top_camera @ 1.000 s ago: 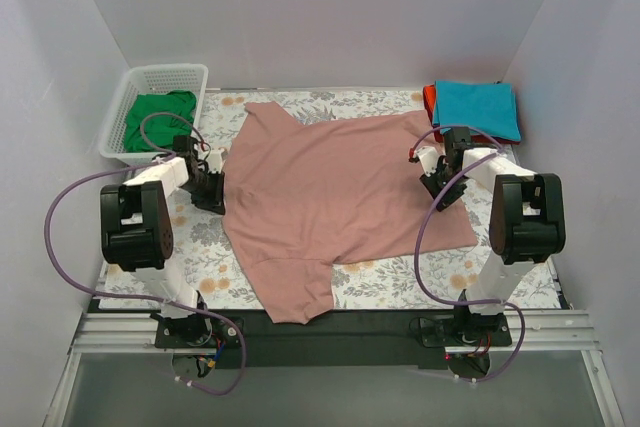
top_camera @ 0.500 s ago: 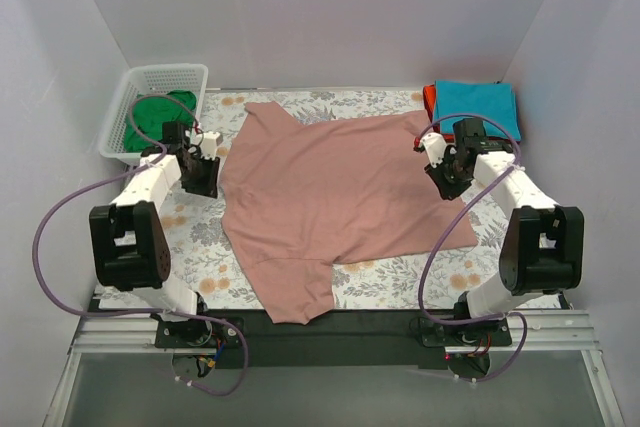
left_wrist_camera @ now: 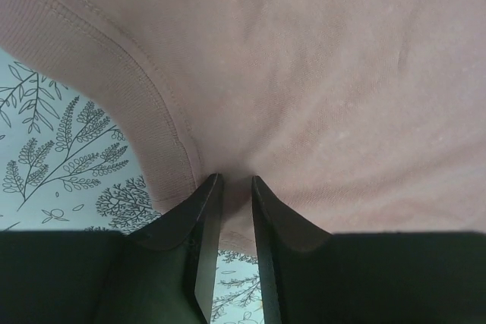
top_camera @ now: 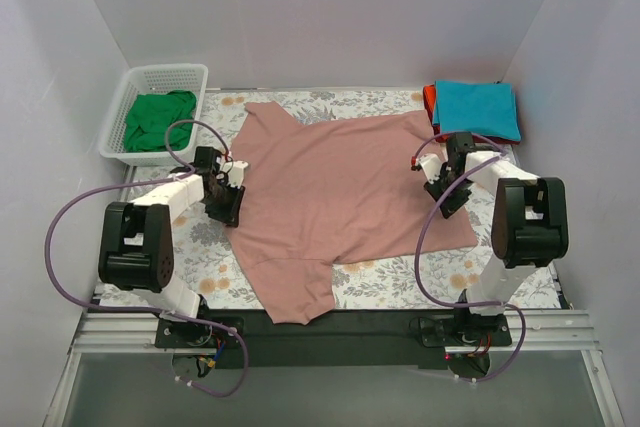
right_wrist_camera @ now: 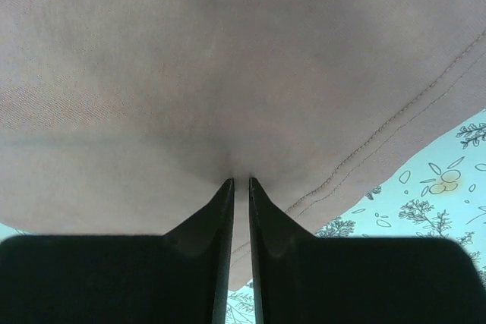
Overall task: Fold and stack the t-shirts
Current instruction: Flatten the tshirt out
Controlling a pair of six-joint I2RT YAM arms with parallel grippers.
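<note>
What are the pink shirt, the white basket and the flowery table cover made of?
The pink t-shirt looks like soft, matte knit cotton: a ribbed band and a stitched hem show in the wrist views. The white basket seems rigid moulded plastic, an open mesh. The table cover looks like thin printed cloth, though it might be coated vinyl.

Pink shirt [top_camera: 340, 197] was soft matt knit cloth with ribbed, stitched edge, teal shirt [top_camera: 478, 107] was matt cloth, tablecloth [left_wrist_camera: 61, 134] was smooth printed fabric, basket [top_camera: 165, 69] was plastic mesh, left gripper [left_wrist_camera: 235, 180] was smooth black plastic.
</note>
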